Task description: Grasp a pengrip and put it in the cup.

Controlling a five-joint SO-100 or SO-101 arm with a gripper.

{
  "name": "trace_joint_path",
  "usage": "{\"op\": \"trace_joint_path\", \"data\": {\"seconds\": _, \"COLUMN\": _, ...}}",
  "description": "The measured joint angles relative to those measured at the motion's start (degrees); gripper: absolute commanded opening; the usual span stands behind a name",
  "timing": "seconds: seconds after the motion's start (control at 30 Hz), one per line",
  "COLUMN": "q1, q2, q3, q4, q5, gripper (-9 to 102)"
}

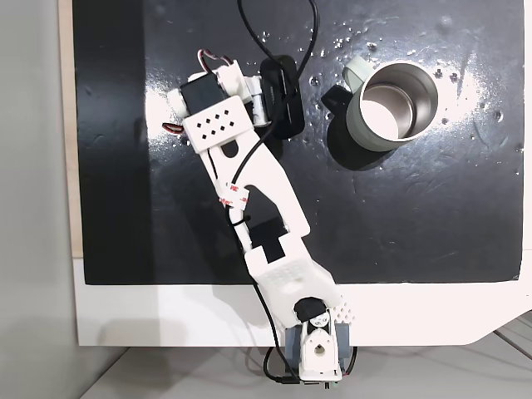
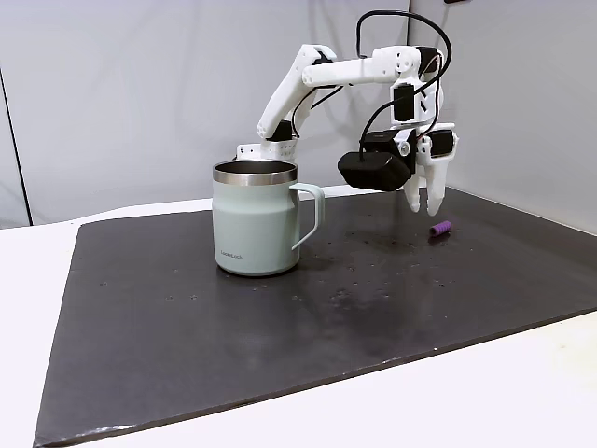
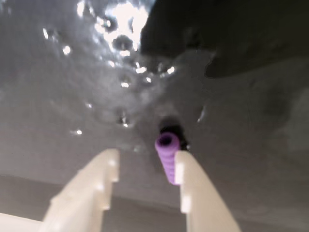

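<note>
Between my fingers [image 3: 145, 166], parted a little and holding nothing, the pengrip [image 3: 167, 153] lies on the mat just beside the right one; the cup [image 2: 255, 219] stands well apart.

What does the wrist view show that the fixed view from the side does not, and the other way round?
Wrist view alone: the pengrip's ribs and hollow end, lying by one white fingertip of the open gripper.

Side fixed view alone: the cup upright with its handle toward the gripper, the arched arm, and the gripper above the mat, not touching the pengrip.

Both: pengrip, gripper and dark mat.
</note>
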Motion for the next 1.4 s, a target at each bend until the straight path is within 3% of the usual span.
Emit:
{"op": "trace_joint_path", "data": {"seconds": 0.77, "q1": -7.03, "q2": -12.66, "q3": -11.16, "q4": 0.53, "q5": -2.9, "gripper": 22}}
{"op": "trace_joint_path", "data": {"seconds": 1.03, "q1": -9.49, "q2": -15.38, "q3": -13.36, "q4": 0.62, "q5": -4.13, "gripper": 0}}
{"op": "trace_joint_path", "data": {"seconds": 1.4, "q1": -8.96, "q2": -15.29, "q3": -13.54, "q4": 1.85, "q5": -3.78, "gripper": 0}}
